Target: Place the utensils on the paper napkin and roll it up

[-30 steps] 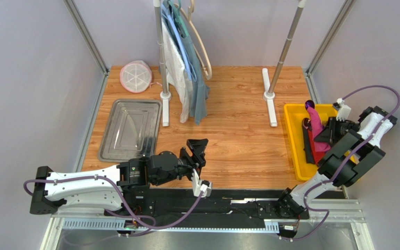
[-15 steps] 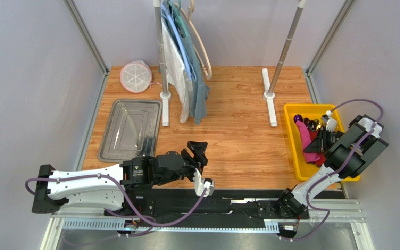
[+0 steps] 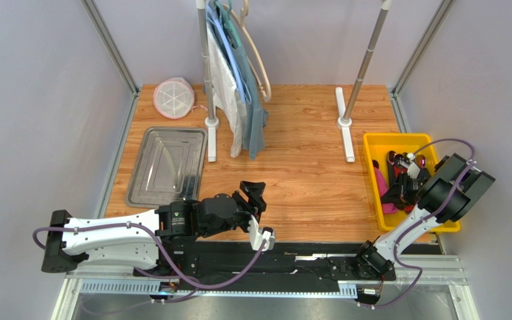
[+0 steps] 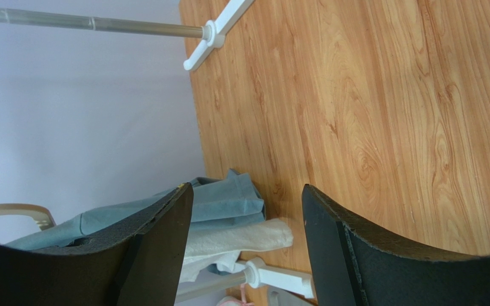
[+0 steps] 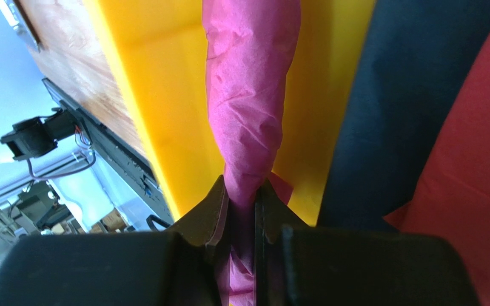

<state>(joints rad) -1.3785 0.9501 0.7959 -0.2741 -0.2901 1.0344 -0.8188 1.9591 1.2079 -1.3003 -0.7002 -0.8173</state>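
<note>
The paper napkin [image 5: 251, 95] is a twisted magenta roll lying along the floor of the yellow bin [image 5: 164, 83]. My right gripper [image 5: 242, 191] is shut on the roll's near end, its jaws pressed against the paper on both sides. From above, the paper napkin [image 3: 380, 183] lies by the bin's left wall, beside the right gripper [image 3: 401, 185]. Some utensils show beside the right gripper; a small dark glossy tip [image 3: 391, 159] shows near the roll's far end. My left gripper [image 4: 247, 197] hangs open and holds nothing over bare wood, and the top view shows this left gripper [image 3: 259, 212] near the table's front edge.
A dark blue bundle [image 5: 407, 108] and a red bundle [image 5: 477, 178] lie in the bin right of the roll. A metal tray [image 3: 165, 165] sits at the left, a pink-rimmed round item [image 3: 174, 98] at back left. Clothes [image 3: 235, 73] hang on a rack with white feet [image 3: 344, 130].
The right arm has come down and toward the front, taking the roll from being held above the bin to lying low inside it. The left arm barely shifted.
</note>
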